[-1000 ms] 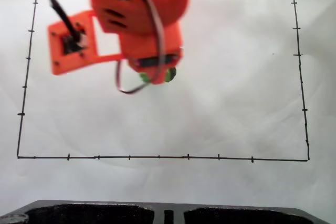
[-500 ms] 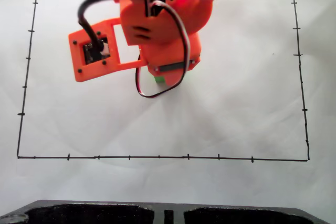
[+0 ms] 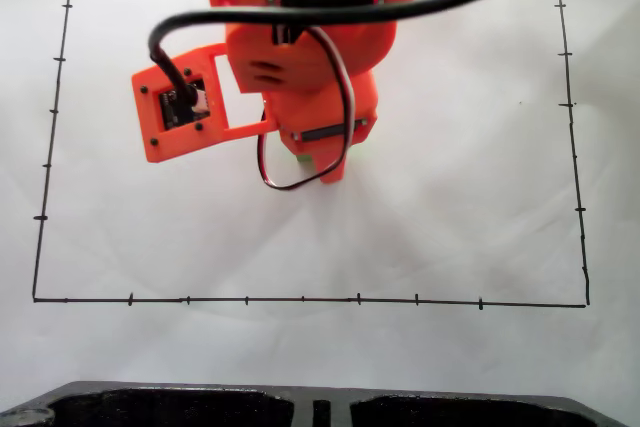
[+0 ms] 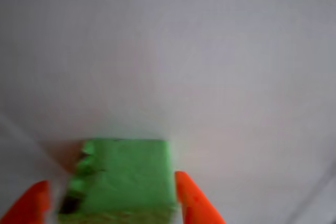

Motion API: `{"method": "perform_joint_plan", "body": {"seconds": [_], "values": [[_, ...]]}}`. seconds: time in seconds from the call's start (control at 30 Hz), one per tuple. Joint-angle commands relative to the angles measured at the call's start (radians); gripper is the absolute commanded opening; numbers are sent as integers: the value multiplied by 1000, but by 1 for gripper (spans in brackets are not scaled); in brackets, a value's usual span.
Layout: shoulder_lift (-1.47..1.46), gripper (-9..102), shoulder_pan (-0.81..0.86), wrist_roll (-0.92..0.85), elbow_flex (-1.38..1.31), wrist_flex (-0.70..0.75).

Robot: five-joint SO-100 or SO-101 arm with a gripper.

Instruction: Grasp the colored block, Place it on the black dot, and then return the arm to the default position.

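Two orange fingertips of the gripper (image 4: 113, 203) stand open on either side of the green block (image 4: 123, 179); white paper (image 4: 210, 51) lies beneath.

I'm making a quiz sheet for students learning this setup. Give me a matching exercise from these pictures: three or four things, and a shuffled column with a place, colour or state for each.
Things
1. small bright green cube
2. orange two-finger gripper
3. orange boxed camera module
4. white paper sheet

Descriptions
A. bordered by thin black lines with ticks
B. sits between two orange fingertips, wrist view
C. left of the arm body, fixed view, black cable plugged in
D. a fingertip on each side of the green cube

Pairs: 1-B, 2-D, 3-C, 4-A
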Motion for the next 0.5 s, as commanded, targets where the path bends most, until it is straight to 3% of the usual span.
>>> {"method": "perform_joint_plan", "body": {"seconds": [0.0, 0.47], "values": [[109, 37, 5, -21, -28, 43], [598, 35, 94, -207, 9, 293]]}}
